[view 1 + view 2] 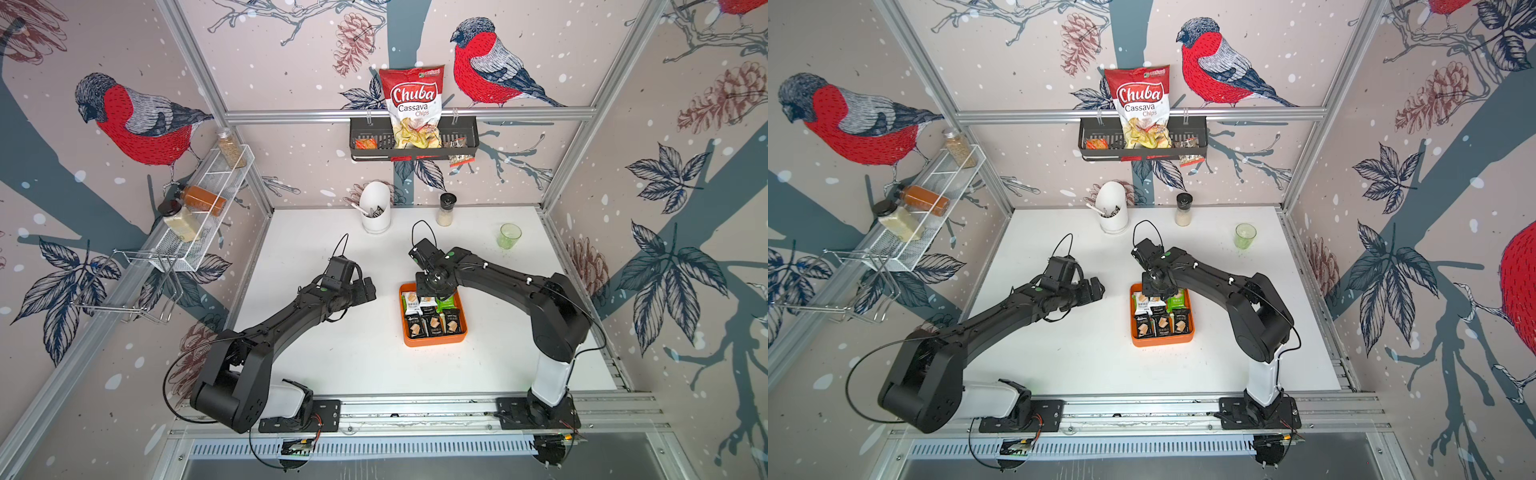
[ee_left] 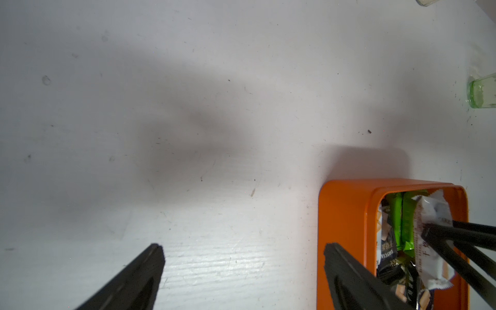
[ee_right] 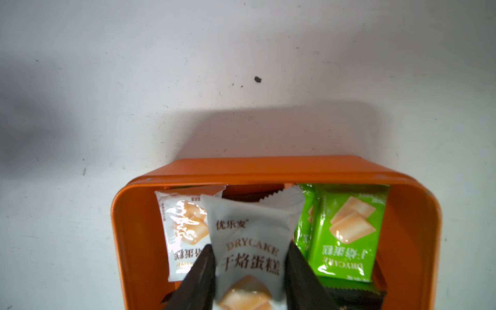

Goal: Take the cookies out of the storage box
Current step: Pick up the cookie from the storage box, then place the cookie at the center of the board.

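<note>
Cookie packet (image 3: 252, 222) sits clamped in right hand (image 3: 249, 244) over storage box (image 3: 268, 169).

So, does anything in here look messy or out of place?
A small snack packet hangs below the front edge of the black wall basket, as if slipping out. A dark crumb also lies on the white table near the orange storage box.

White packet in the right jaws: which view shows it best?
Right wrist: the white packet is close up, print readable, pinched between the jaws. Left wrist shows it side-on. In both top views the arm covers most of it.
</note>
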Robot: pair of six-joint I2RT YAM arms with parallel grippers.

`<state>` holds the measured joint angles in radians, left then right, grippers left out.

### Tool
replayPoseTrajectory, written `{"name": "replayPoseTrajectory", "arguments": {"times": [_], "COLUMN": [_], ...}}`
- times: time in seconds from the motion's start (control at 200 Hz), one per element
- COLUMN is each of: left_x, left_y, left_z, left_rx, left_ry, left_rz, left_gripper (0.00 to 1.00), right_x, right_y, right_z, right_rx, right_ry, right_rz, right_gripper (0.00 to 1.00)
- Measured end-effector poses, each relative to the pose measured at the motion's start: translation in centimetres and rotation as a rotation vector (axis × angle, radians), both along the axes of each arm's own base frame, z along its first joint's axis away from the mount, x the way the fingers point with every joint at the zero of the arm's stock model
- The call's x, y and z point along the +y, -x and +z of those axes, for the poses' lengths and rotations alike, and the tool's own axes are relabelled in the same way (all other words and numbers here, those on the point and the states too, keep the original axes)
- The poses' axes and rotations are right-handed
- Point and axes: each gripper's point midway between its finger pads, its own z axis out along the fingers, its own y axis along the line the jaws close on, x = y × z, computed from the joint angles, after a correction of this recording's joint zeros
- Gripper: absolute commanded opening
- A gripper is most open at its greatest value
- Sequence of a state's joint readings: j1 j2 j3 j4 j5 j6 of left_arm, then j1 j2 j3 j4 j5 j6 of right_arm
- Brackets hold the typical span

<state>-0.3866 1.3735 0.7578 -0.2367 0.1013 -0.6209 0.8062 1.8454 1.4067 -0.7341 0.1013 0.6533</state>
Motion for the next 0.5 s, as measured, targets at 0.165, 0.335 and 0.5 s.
{"name": "replayPoseTrajectory", "arguments": {"times": [0.165,0.335,0.5], "left_x": [-0.2,-0.6,-0.8], "left_y": [-0.8,-1.8,-3.0], "left_z": [0.4,0.8,1.2], "left_rx": [-0.006,-0.017,-0.023], "left_ry": [0.002,-0.001,-0.002], "left_rz": [0.001,-0.010,-0.010], "left_gripper": [0.97,0.97,0.97], "right_x": [-0.7,-2.0,-4.2], "right_y": [-0.6,-3.3,-7.4], "right_z": [1.7,3.6,4.4], "right_rx": [-0.021,-0.064,-0.105], "right_ry": [-0.021,-0.048,-0.060], "right_rz": [-0.021,-0.064,-0.129], "right_gripper": [0.38,0.38,0.38]}}
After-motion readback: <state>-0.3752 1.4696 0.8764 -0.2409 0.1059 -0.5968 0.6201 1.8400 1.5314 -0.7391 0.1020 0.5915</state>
